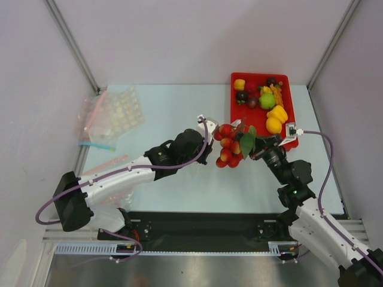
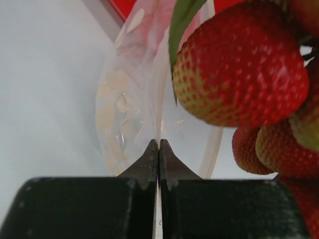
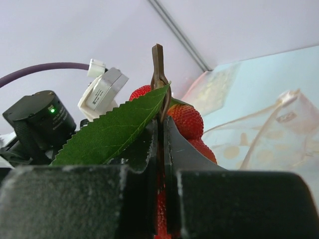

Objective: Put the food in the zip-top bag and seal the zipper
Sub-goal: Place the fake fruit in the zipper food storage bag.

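spare bags (image 1: 111,113): well left of red tray (image 1: 232,98), not in play.
left gripper (image 2: 158,143): left of tray's near-left corner; fingers pressed together, pinching edge of zip-top bag (image 2: 129,109).
zip-top bag: clear, limp, hangs off those fingers; long axis runs away from them twd tray. Which end is the mouth: can't tell.
strawberry bunch (image 1: 229,148): just left of tray's near-left corner, btwn both grippers, right by the bag. Long axis approx far-to-near in top view; stem (image 3: 158,64) sticks up past the right fingers. Inside bag or only beside it: can't tell.
right gripper (image 3: 159,122): at tray's near edge; fingers closed on stem, leaf (image 3: 114,129) alongside.
loose food (image 1: 267,100): in tray, not bagged yet.
risk 1: thin pinch on slick film; a push from the bunch could pull bag free.
risk 2: bunch wide vs limp mouth; may snag rim, fold it shut.
risk 3: stem-only grip; bunch could swing or slip.
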### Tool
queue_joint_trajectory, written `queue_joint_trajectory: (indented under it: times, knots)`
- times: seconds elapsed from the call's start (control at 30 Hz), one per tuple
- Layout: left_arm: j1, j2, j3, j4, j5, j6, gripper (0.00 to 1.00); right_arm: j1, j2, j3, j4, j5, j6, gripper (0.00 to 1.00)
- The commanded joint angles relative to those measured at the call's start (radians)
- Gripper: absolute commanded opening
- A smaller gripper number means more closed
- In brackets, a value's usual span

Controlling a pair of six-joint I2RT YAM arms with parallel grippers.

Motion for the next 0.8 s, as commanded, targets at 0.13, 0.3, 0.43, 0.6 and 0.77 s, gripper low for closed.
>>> queue_joint_trajectory:
  times: [0.13, 0.3, 0.43, 0.6, 0.77]
  knots:
    - [-0.002, -0.017, -0.008, 0.047, 0.050, -0.029, 0.00, 0.039, 0.038, -0.077, 0.227, 0.089, 0.081, 0.00]
    - [-0.002, -0.017, -0.011, 0.049, 0.073, -0.030, 0.00, 0.071, 0.105, -0.114, 0.350, 0.131, 0.065, 0.00]
    - [0.001, -0.033, -0.011, 0.037, 0.024, -0.062, 0.00, 0.118, 0.110, -0.117, 0.297, 0.218, 0.017, 0.00]
    - [0.039, -0.047, -0.025, 0.029, 0.042, -0.110, 0.00, 0.197, 0.052, -0.128, 0.255, 0.339, -0.070, 0.00]
    - [0.086, -0.063, -0.049, 0.049, 0.115, -0.137, 0.00, 0.206, 0.072, -0.128, 0.257, 0.346, -0.112, 0.00]
